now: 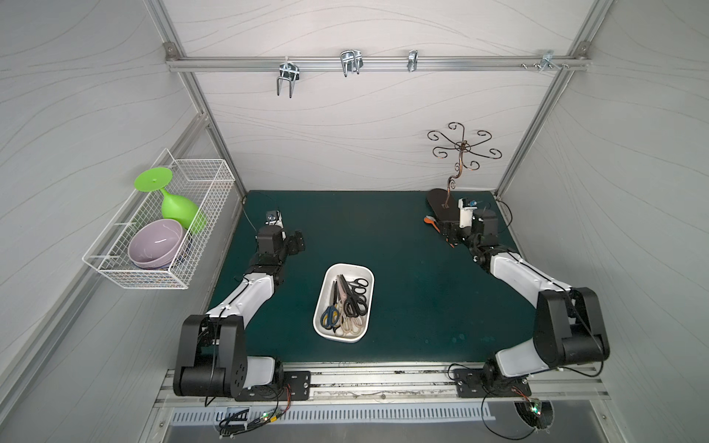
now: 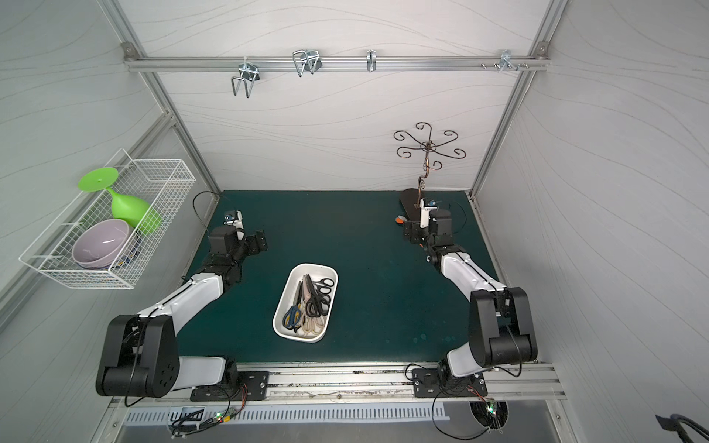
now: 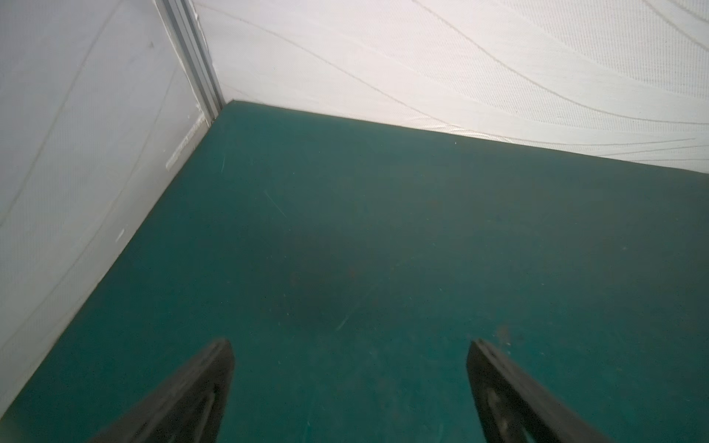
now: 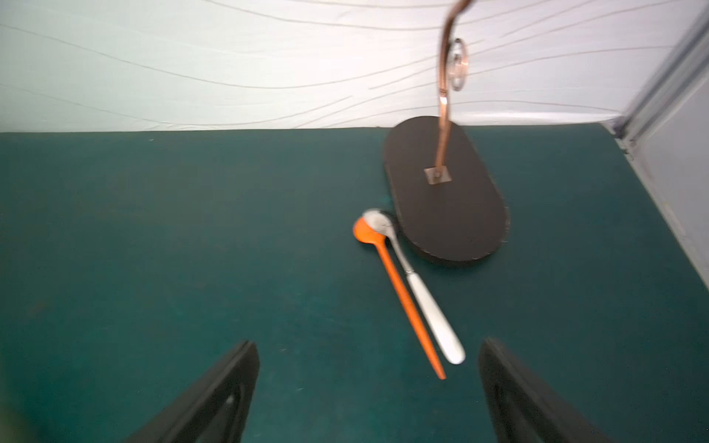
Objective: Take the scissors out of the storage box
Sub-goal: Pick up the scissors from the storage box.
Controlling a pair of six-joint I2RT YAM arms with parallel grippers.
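- Scissors [image 1: 347, 303]: an overlapping heap inside the storage box [image 1: 337, 338], mid tabletop [image 1: 414, 307], well apart from both grippers.
- Handling, likely: stiff and fairly light, with slick, sharp steel blades and loops prone to snagging. The best hold is probably a plastic handle of a topmost black pair.
- Left gripper [image 3: 349, 345]: fingers [image 3: 215, 368] spread wide, empty, over bare tabletop.
- Right gripper [image 4: 368, 345]: fingers [image 4: 238, 376] spread wide, empty, near two spoons [image 4: 437, 326].

Pale walls [image 1: 345, 134] with faint wavy lines close in three sides, joined at the corners by aluminium posts [image 1: 190, 92]. A metal rail [image 1: 383, 63] carrying hooks [image 1: 350, 63] crosses the upper part of both top views. Below lies a dark green surface [image 1: 383, 230], evenly lit.
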